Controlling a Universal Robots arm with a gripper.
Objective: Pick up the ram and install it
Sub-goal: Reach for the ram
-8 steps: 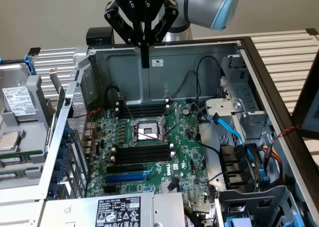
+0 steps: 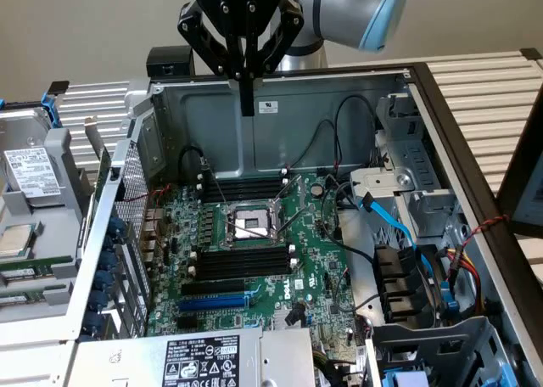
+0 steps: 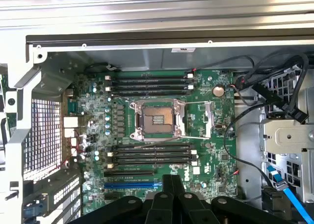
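My gripper (image 2: 247, 107) hangs high over the open computer case, above the motherboard's middle, with its black fingers pressed together and nothing visible between them. In the wrist view the shut fingertips (image 3: 171, 182) point down over the board near the blue slot (image 3: 132, 185). Two banks of bare black memory slots flank the CPU socket (image 2: 246, 224): the far bank (image 2: 246, 187) and the near bank (image 2: 242, 264). Outside the case, at the exterior view's left, two thin green sticks that look like ram (image 2: 34, 263) lie on a grey tray, far from the gripper.
The grey case wall (image 2: 297, 132) rises behind the gripper. Black cables (image 2: 339, 162) and a blue cable (image 2: 399, 226) run beside the board on the exterior view's right. A hard drive (image 2: 30, 171) and a CPU chip (image 2: 15, 238) lie on the left tray. The power supply (image 2: 199, 360) sits in front.
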